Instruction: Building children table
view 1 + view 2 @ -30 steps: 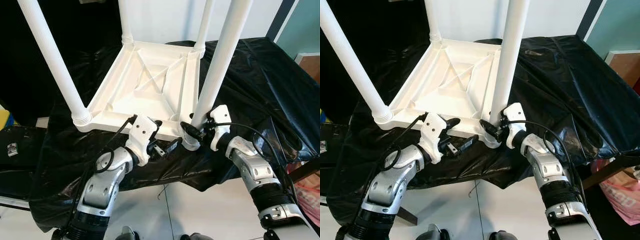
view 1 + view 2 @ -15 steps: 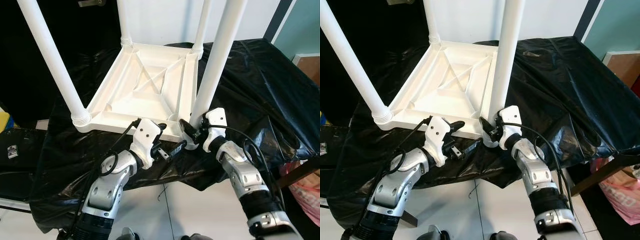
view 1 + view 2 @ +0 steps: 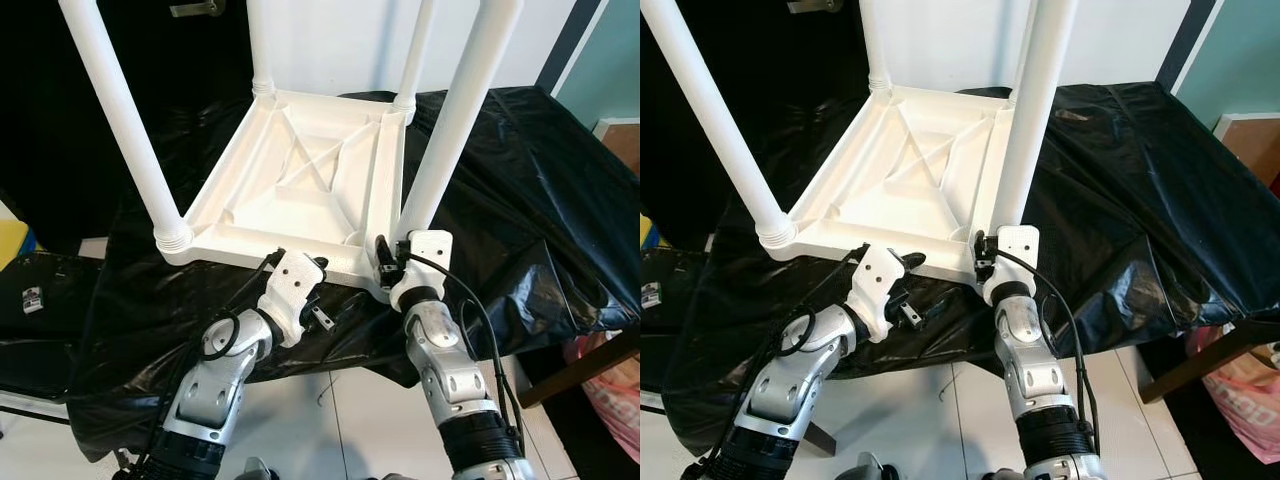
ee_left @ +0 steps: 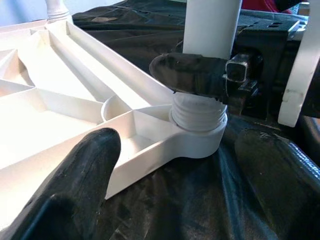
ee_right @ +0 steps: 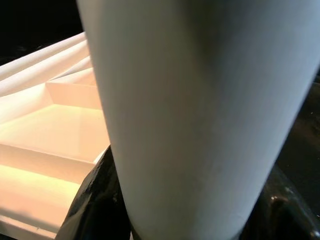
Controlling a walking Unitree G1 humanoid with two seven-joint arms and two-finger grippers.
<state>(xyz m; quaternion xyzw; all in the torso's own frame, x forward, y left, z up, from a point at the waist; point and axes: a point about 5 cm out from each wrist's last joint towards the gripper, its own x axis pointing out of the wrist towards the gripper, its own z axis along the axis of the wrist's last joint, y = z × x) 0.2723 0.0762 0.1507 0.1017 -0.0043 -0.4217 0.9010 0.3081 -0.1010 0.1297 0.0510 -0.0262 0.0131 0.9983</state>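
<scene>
A white children's table (image 3: 300, 190) lies upside down on a black-covered surface, its legs pointing up. The near-right leg (image 3: 455, 120) stands in its corner socket (image 4: 197, 140), threads showing at the base. My right gripper (image 3: 385, 262) is shut on that leg just above the socket; the leg (image 5: 200, 115) sits between its fingers (image 5: 95, 200), and one finger (image 4: 192, 75) wraps the base. My left gripper (image 3: 325, 292) is open by the tabletop's near edge, just left of that corner, with nothing between its fingers (image 4: 85, 170).
A black plastic sheet (image 3: 520, 200) drapes the work surface and hangs over its near edge. The near-left leg (image 3: 125, 120) rises at the left and two more legs stand at the back. White floor tiles (image 3: 340, 420) lie below, and a pink bag (image 3: 1250, 410) sits at the right.
My right forearm has swung in from the right to directly below the leg, the gripper turning around the leg while holding it. The left gripper has drawn back slightly from the corner.
</scene>
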